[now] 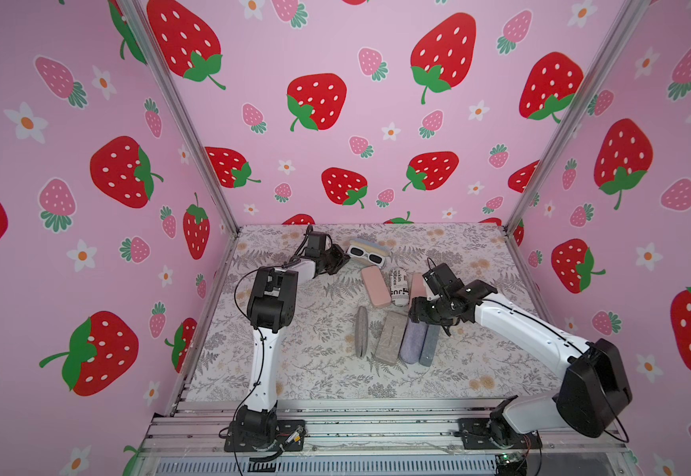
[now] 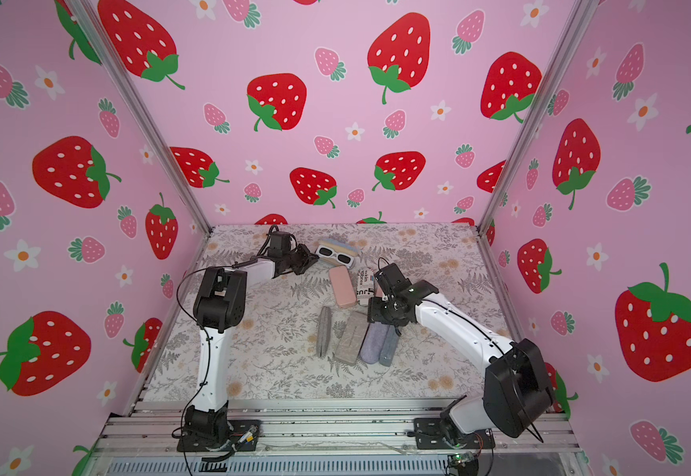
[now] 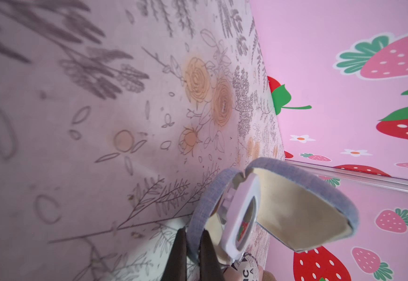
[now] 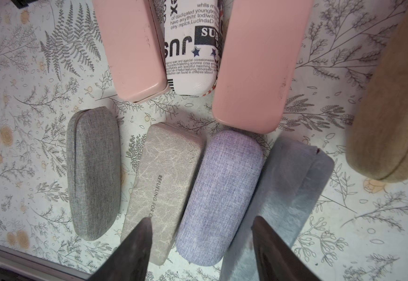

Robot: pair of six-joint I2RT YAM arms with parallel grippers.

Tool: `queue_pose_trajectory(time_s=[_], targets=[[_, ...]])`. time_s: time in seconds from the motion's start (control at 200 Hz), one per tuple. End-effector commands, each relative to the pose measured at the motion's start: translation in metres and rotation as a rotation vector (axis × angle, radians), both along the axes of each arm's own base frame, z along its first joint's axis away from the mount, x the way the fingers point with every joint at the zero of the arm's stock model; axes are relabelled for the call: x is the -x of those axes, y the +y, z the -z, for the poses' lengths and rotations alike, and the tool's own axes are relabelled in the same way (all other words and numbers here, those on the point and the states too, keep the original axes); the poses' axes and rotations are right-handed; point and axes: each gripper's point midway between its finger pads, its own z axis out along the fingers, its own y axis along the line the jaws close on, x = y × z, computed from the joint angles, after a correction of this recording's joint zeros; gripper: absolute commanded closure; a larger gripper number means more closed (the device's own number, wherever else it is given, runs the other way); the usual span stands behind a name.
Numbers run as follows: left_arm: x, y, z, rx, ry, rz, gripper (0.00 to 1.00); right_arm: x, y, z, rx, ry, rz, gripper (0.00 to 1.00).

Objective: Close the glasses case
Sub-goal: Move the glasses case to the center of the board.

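The glasses case [image 1: 377, 246] lies open at the far middle of the desk [image 1: 294, 371], a little left of centre. White sunglasses [image 1: 366, 257] rest in its base, and its lid is tipped back toward the far wall. We judge it light, with a stiff shell under blue-grey fabric and a hinge that may snap shut. The fabric should give good grip. Pushing the lid's free edge down over the frames while the base is steadied looks the sensible hold. The sunglasses seem to sit proud, so the lid could catch them.

The left claw [image 3: 193, 234] is closed on the left rim of the case's base. The left wrist view alone shows this pinch, along with the cream lining [image 3: 295, 206] and how wide the lid gapes. In both top views the claw merely meets the case's left end.

The right claw [image 4: 201, 221] hangs open, well apart to the near right. It is over a row of closed cases: grey fabric case [image 4: 93, 175], marbled case [image 4: 164, 189], lilac case [image 4: 220, 194] and felt sleeve [image 4: 288, 189]. Its wrist view misses the open case entirely, yet reveals a tan case [image 4: 392, 97] that we cannot make out in the top views.
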Motion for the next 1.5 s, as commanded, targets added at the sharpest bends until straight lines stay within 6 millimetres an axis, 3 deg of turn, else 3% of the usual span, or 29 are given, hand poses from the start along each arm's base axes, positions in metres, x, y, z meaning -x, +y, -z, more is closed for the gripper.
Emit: queue_pose_trajectory(time_s=[0.0,0.235,0.53,1.091,1.496], targets=[[0.011,0.011,0.0,-0.033,-0.005,-0.002,0.92,-0.009,0.011,-0.012,-0.046,-0.024,-0.022,0.34],[0.031,0.041,0.004,-0.052,0.013,-0.037,0.93,-0.008,0.018,-0.013,-0.072,-0.024,-0.035,0.34],[0.054,0.063,0.005,-0.065,0.028,-0.058,0.93,-0.005,0.028,-0.014,-0.09,-0.019,-0.056,0.34],[0.073,0.128,-0.001,-0.08,0.034,-0.17,0.93,-0.003,0.053,-0.016,-0.089,-0.016,-0.11,0.34],[0.11,0.154,-0.003,-0.1,0.063,-0.2,0.93,-0.003,0.072,-0.022,-0.1,-0.027,-0.15,0.34]])
